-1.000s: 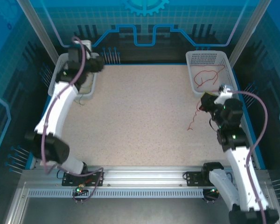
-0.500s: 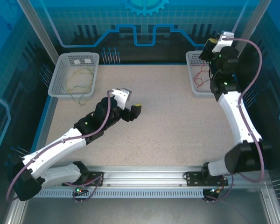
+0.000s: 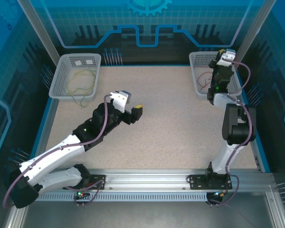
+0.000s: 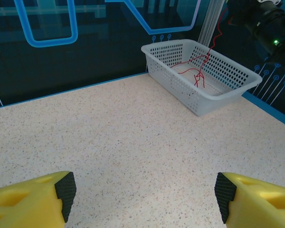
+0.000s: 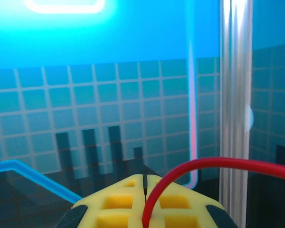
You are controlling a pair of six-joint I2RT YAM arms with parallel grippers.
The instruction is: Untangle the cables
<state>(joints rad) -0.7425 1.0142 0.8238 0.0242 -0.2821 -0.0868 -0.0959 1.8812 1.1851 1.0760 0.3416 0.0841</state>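
Partly cropped red cable [image 5: 204, 162] pinched in right gripper [image 5: 145, 184]; left gripper [image 4: 145, 190] jaws apart.

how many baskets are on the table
2. The left basket sits at the far left corner and holds yellow and green cables. The right basket sits at the far right corner and holds red cables.

- Table top [image 3: 166, 118]: beige, speckled, matt, with a fine-grained look.
- Right basket [image 4: 213, 102] and left basket [image 3: 56, 83]: white perforated plastic with a dull sheen.
- Red cable [image 5: 204, 161]: smooth, slightly glossy sheath.
- Left gripper [image 4: 142, 194]: fingers [image 4: 23, 202] of matt yellow plastic, and black, finely textured pads [image 4: 65, 189].
- Right gripper [image 5: 144, 179]: the same yellow plastic, moulded in a grid.
- Front rail [image 3: 152, 178]: bare grey metal, satin.
- Arm shells [image 3: 52, 154]: white glossy plastic.
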